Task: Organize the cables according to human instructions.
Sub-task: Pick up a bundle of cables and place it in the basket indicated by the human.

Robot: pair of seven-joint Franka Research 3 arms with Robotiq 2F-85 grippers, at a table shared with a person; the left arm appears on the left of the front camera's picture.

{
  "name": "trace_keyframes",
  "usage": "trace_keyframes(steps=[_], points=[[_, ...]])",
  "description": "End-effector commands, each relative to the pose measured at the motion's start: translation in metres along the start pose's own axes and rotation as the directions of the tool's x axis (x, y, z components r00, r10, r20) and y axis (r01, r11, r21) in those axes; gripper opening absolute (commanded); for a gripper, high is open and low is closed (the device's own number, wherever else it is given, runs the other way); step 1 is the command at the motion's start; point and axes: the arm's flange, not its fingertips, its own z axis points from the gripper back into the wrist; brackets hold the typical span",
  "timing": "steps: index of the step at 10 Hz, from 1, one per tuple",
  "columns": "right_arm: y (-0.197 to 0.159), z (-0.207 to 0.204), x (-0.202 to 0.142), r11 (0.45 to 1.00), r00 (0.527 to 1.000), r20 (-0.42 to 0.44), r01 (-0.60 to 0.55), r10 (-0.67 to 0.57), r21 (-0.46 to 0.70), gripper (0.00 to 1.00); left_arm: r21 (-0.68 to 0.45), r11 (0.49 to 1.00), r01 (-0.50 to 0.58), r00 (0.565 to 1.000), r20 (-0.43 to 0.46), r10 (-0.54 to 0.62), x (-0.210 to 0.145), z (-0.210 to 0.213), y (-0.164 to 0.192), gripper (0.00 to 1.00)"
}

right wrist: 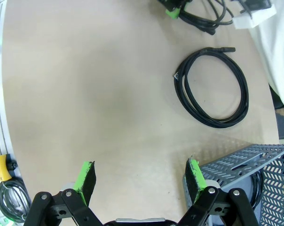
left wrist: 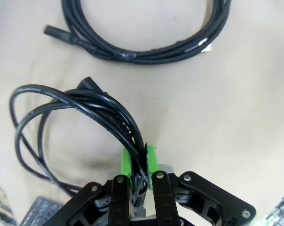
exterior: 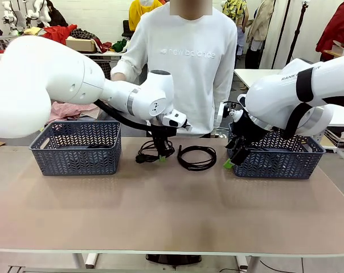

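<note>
Front view: the left arm reaches across the table (exterior: 172, 210) to its far middle, where the left gripper (exterior: 160, 154) points straight down onto cable A (exterior: 152, 152), a loose black coil. Cable B (exterior: 196, 157), a tidier coil, lies flat just to its right, apart from it. The person (exterior: 183, 62) in the white sweatshirt stands right behind both coils; their hands are mostly hidden by the arms, so no instruction can be read here. The left basket (exterior: 75, 153) sits at the far left with something dark inside, probably a cable already sorted. The right basket (exterior: 286, 162) sits at the far right, and the right gripper (exterior: 232, 161) hangs low just by its near-left corner. Left wrist view: the green pads (left wrist: 127, 162) are pressed together on a bundle of several strands of cable A, pinched at the coil's edge so that the whole coil should come up as one. The loops fan out away from the pads, still resting on the table. Judgement: the grasp is made, lift and carry are not yet done, and a slack loop could snag cable B. Right wrist view: the fingers (right wrist: 87, 176) are spread wide with nothing between them, over bare table beside the right basket's rim. Cable B lies ahead, well within view; this looks like a waiting pose, kept clear of the left arm's work.
</note>
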Motion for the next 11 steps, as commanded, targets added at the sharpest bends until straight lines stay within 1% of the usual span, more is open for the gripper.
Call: trace_keyframes(steps=[1, 3, 5, 6, 8, 9, 11], points=[[0.001, 0.001, 0.001, 1.000, 1.000, 0.002, -0.010, 0.010, 0.000, 1.00, 0.080, 0.995, 0.063, 0.997, -0.043, -0.060, -0.003, 0.041, -0.011, 0.00], [0.001, 0.001, 0.001, 1.000, 1.000, 0.002, -0.010, 0.010, 0.000, 1.00, 0.114, 0.984, 0.139, 0.990, -0.045, -0.135, -0.018, 0.087, -0.020, 0.00], [0.001, 0.001, 0.001, 1.000, 1.000, 0.002, -0.010, 0.010, 0.000, 1.00, 0.164, 0.966, 0.202, 0.979, -0.069, -0.193, -0.048, 0.140, -0.028, 0.00], [0.001, 0.001, 0.001, 1.000, 1.000, 0.002, -0.010, 0.010, 0.000, 1.00, 0.171, 0.963, 0.209, 0.978, -0.068, -0.200, -0.067, 0.158, -0.029, 0.00], [0.001, 0.001, 0.001, 1.000, 1.000, 0.002, -0.010, 0.010, 0.000, 1.00, 0.153, 0.969, 0.194, 0.981, -0.038, -0.191, -0.116, 0.179, -0.027, 0.00], [0.001, 0.001, 0.001, 1.000, 1.000, 0.002, -0.010, 0.010, 0.000, 1.00, 0.152, 0.971, 0.183, 0.983, -0.015, -0.183, -0.140, 0.180, -0.026, 0.00], [0.001, 0.001, 0.001, 1.000, 1.000, 0.002, -0.010, 0.010, 0.000, 1.00, 0.145, 0.982, 0.123, 0.992, 0.024, -0.127, -0.185, 0.175, -0.017, 0.00]])
